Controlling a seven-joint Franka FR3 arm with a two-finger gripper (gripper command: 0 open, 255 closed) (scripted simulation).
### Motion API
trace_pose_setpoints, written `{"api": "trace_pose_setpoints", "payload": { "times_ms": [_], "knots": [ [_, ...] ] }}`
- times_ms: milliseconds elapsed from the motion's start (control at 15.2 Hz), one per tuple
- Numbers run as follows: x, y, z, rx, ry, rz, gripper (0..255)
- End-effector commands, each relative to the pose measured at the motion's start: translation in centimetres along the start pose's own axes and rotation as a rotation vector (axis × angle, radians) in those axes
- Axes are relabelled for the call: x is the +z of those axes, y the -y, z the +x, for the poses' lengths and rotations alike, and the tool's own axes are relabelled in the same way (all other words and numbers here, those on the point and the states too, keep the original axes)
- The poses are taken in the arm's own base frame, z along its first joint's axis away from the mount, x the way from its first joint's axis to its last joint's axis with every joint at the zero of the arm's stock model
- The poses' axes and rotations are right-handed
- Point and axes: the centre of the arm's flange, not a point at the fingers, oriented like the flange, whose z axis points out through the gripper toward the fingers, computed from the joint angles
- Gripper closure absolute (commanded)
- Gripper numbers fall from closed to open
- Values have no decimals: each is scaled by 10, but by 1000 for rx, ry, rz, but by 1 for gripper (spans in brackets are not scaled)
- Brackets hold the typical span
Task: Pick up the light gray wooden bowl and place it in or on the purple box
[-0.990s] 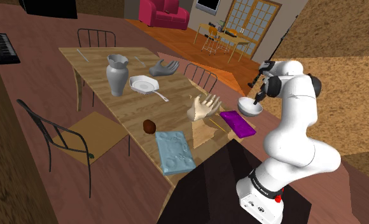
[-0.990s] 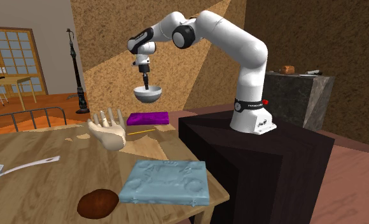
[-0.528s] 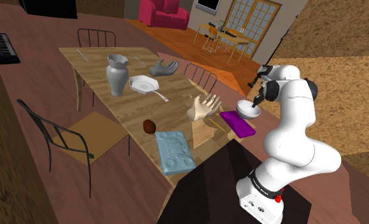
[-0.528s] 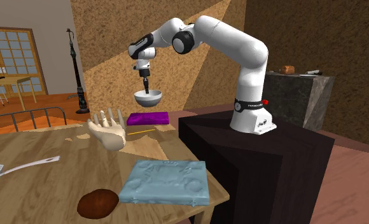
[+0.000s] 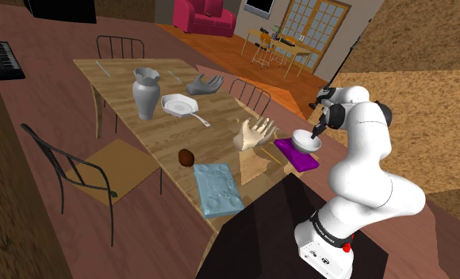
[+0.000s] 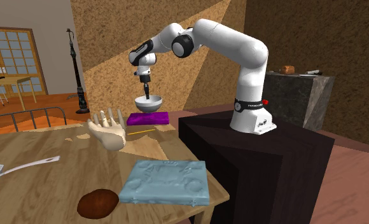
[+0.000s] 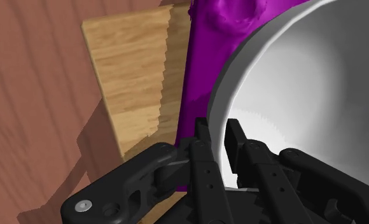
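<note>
The pincer [image 7: 218, 130] is closed on the rim of the pale grey bowl [image 6: 148, 102], just over the purple box [image 6: 148, 118] at the table [image 6: 43, 153] corner by the stand [image 6: 240, 165]; risk: bowl tips or slides off the box on release; likely cause: one-sided rim grip, off-centre placement.

Smooth, seemingly matt bowl [image 7: 304, 89]; table [image 7: 132, 76] of grained wood.

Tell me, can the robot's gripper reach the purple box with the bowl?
Probably yes. The gripper holds the bowl by its rim right over the purple box, and nothing stands between them.
</note>
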Motion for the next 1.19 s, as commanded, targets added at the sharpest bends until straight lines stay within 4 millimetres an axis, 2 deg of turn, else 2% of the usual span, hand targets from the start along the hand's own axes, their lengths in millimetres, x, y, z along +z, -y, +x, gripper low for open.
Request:
{"api": "trace_pose_setpoints", "payload": {
  "times_ms": [0, 198, 726, 792, 1122],
  "knots": [
    [10, -2, 1, 0, -1, -1, 255],
    [29, -5, 3, 0, -1, -1, 255],
    [29, -5, 3, 0, -1, -1, 255],
    [29, -5, 3, 0, -1, -1, 0],
    [29, -5, 3, 0, -1, -1, 0]
  ]
}}
